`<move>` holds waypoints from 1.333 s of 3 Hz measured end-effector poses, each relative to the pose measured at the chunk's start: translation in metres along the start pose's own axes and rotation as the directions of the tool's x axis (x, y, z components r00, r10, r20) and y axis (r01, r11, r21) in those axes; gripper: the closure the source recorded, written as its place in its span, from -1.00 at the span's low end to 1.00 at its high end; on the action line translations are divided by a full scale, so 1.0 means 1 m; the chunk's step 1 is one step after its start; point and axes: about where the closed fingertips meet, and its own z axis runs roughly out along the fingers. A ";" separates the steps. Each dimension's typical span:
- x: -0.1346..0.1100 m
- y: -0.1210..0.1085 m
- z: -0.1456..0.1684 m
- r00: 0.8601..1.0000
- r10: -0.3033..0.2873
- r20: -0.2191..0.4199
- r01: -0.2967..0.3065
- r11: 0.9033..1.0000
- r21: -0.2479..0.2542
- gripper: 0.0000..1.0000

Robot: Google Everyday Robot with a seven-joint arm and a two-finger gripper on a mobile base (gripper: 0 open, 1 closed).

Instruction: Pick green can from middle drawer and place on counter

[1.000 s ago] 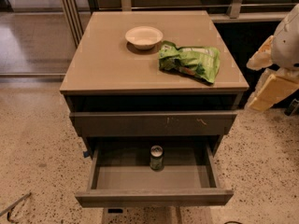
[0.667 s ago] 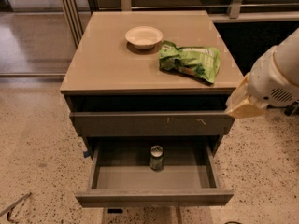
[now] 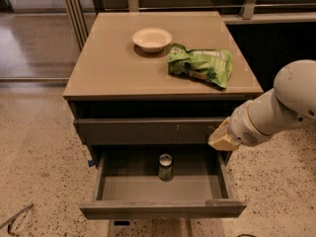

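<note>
The green can stands upright on the grey floor of the open middle drawer, near its back middle, silver top showing. The beige counter tops the cabinet above it. My gripper is at the end of the white arm coming in from the right. It hangs at the drawer's right side, above the right wall, to the right of the can and higher than it. It does not touch the can.
A white bowl and a wrinkly bright green snack bag lie on the counter's back and right. A closed drawer front with pale scratch marks sits above the open drawer. Speckled floor surrounds the cabinet.
My arm has swung in from the right and come lower, from beside the counter's edge to the open drawer's right side. The can has not moved.
</note>
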 end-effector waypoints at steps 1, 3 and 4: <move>0.000 0.000 0.000 1.000 0.000 0.000 0.000 1.000 0.000 1.00; 0.057 -0.008 0.063 0.999 -0.010 -0.034 0.014 0.994 0.110 1.00; 0.086 -0.022 0.113 1.000 0.009 0.022 -0.012 0.988 0.153 1.00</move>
